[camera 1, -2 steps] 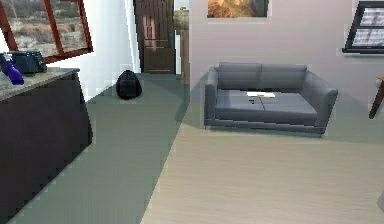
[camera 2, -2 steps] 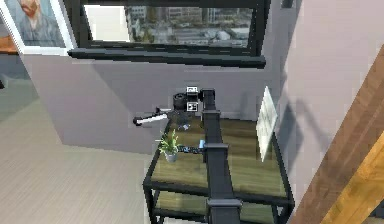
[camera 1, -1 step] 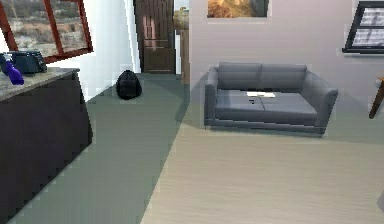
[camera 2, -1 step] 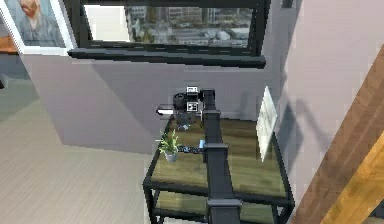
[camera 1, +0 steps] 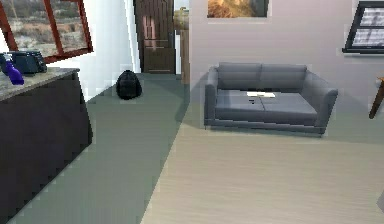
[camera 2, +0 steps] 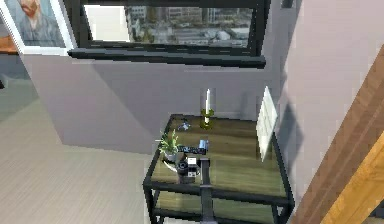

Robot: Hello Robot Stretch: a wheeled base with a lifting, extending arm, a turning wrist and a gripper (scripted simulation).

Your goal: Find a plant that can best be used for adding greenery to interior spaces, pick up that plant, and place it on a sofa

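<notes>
On the wooden-topped desk (camera 2: pixel 235 155) beneath the window (camera 2: pixel 170 30), arm side view: a small green plant (camera 2: pixel 172 146) in a pot stands near the desk's left front corner. The arm (camera 2: pixel 205 190), a dark bar, rises from the bottom edge across the desk front. The end effector (camera 2: pixel 184 160) lies at the plant's base, just to its right. Whether the end effector holds anything cannot be told, since the plant stands on the desk surface at its far end; contact likewise cannot be judged. Farther back on the desk stand a white candle in a glass holder (camera 2: pixel 208 108) and, toward the right edge, an upright white frame (camera 2: pixel 266 120). A framed portrait (camera 2: pixel 40 22) hangs on the wall at upper left.

Forward view: a grey two-seat sofa (camera 1: pixel 268 95) stands against the far wall, with a flat white item (camera 1: pixel 258 97) on its seat and a painting (camera 1: pixel 238 8) above it. A dark door (camera 1: pixel 155 35) is left of the sofa, with a black bag (camera 1: pixel 128 85) on the floor near it.
</notes>
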